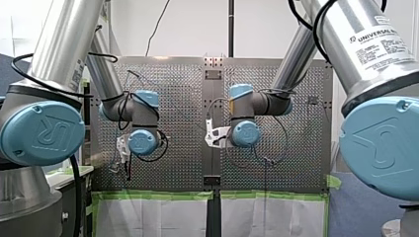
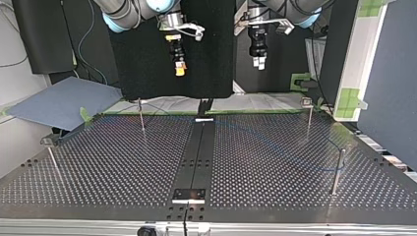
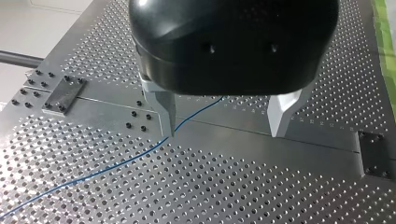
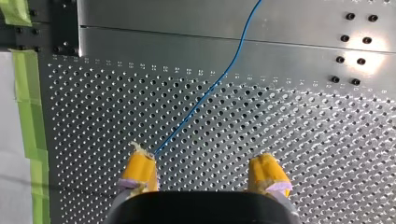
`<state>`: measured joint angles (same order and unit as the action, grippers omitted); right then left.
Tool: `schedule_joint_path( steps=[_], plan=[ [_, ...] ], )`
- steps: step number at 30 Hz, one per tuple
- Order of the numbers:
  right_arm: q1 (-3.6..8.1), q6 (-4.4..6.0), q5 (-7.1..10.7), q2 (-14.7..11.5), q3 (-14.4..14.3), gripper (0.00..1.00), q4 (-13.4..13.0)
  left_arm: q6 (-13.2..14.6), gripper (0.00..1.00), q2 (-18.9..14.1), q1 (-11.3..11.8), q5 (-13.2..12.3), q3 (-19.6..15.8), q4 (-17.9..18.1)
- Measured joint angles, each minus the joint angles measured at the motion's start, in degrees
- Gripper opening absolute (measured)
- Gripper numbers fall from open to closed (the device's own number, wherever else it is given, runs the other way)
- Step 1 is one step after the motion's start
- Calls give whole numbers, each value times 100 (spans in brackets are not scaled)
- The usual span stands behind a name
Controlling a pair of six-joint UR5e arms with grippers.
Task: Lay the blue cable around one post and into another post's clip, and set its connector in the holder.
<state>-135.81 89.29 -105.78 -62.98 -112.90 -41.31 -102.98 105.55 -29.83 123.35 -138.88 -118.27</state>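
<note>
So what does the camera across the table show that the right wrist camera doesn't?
Only the top view shows thin posts standing on the perforated table, with my right gripper and my left gripper hanging above it. Only the right wrist view shows close up that the yellow pads stand apart, open, with the blue cable running ahead from beside one pad. Both show the table, the cable lying on it (faint in the top view) and my right gripper's yellow pads.
</note>
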Motion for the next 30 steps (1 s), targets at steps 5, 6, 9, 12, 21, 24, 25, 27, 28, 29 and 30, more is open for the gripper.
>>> schedule_joint_path(
  steps=[5,6,9,12,21,24,25,27,28,29,30],
  plan=[
    [-2,2,-4,-2,55,99,46,4,98,-2,1,-10,-2,-4],
    [-2,3,-4,-2,58,99,46,4,98,-2,1,-12,-2,-4],
    [-2,3,-5,-1,60,99,45,6,98,-4,1,-16,-3,-4],
    [-2,3,-5,-1,60,99,44,6,98,-5,1,-17,-4,-4],
    [-2,3,-4,-1,61,99,44,6,98,-6,1,-18,-5,-4],
    [-2,3,-5,-1,61,99,43,6,98,-6,1,-18,-5,-4],
    [-2,3,-5,-1,62,99,43,6,98,-6,1,-18,-5,-5],
    [-2,3,-5,-1,62,99,43,6,98,-6,1,-18,-5,-5],
    [-2,3,-4,-1,61,99,43,6,98,-6,1,-18,-5,-4],
    [-2,3,-5,-1,61,99,43,6,98,-6,1,-18,-5,-4],
    [-2,3,-5,-1,61,99,43,6,98,-6,1,-18,-5,-4]
  ],
)
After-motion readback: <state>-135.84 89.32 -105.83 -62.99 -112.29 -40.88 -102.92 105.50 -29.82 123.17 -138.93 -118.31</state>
